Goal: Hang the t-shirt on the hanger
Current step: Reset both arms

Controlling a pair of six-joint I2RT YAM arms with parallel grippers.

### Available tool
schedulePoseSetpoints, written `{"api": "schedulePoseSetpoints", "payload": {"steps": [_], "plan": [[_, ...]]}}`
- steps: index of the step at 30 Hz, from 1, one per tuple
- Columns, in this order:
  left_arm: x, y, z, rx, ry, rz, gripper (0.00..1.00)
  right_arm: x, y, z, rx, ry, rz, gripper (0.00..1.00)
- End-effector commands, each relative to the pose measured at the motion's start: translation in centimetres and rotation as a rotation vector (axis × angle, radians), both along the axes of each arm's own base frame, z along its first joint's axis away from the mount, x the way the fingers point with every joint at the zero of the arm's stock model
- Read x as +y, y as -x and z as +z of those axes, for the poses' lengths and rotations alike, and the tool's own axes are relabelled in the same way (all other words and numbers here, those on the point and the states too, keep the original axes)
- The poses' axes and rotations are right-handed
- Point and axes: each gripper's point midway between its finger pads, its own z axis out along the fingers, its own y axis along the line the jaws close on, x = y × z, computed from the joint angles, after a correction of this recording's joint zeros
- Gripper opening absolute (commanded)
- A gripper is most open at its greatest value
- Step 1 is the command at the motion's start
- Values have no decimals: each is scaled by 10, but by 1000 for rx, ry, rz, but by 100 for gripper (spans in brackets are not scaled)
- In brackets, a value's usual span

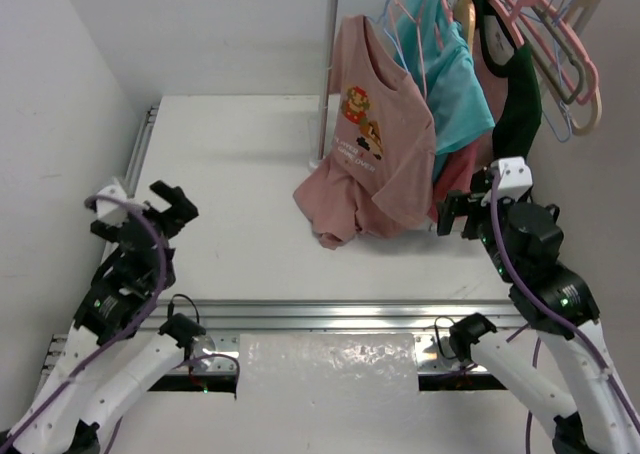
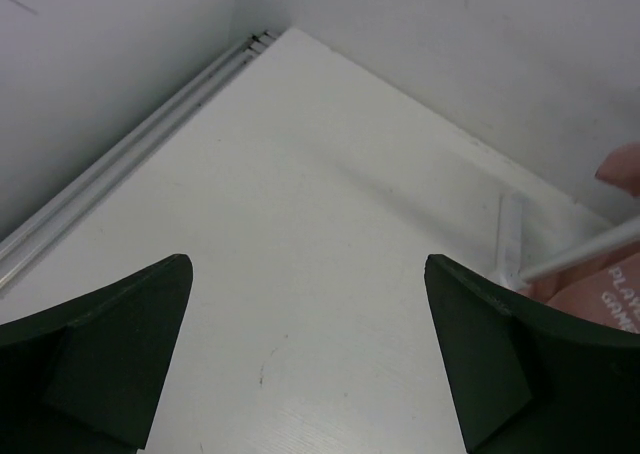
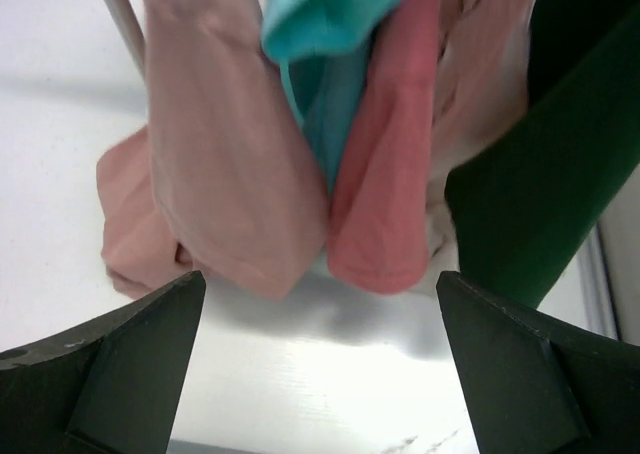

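At the clothes rack (image 1: 330,74), the t-shirt (image 1: 375,134) appears to hang from the hanger (image 1: 389,9), with its hem bunched on the table (image 1: 240,154) beside the rack post. The right gripper (image 3: 318,294) stands near the hem, spread and empty. The left gripper (image 2: 308,269) is well away from the rack, also spread. Judged step: clear the arms. Back straight off and avoid snagging fabric. The shirt is dusty pink and short-sleeved, with a cartoon print and white lettering.
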Motion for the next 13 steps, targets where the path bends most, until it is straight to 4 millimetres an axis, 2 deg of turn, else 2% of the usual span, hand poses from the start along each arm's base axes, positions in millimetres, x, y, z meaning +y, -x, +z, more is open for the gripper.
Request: {"api": "schedulePoseSetpoints", "payload": {"steps": [1, 3, 6, 13], "plan": [[21, 15, -13, -25, 3, 99, 100, 2, 11, -42, 97, -34, -7, 99], [17, 12, -21, -37, -9, 70, 100, -3, 13, -63, 121, -19, -28, 99], [9, 11, -18, -71, 3, 8, 100, -6, 12, -80, 145, -8, -55, 99], [0, 3, -25, -27, -8, -31, 100, -3, 11, -93, 176, -9, -44, 99]]}}
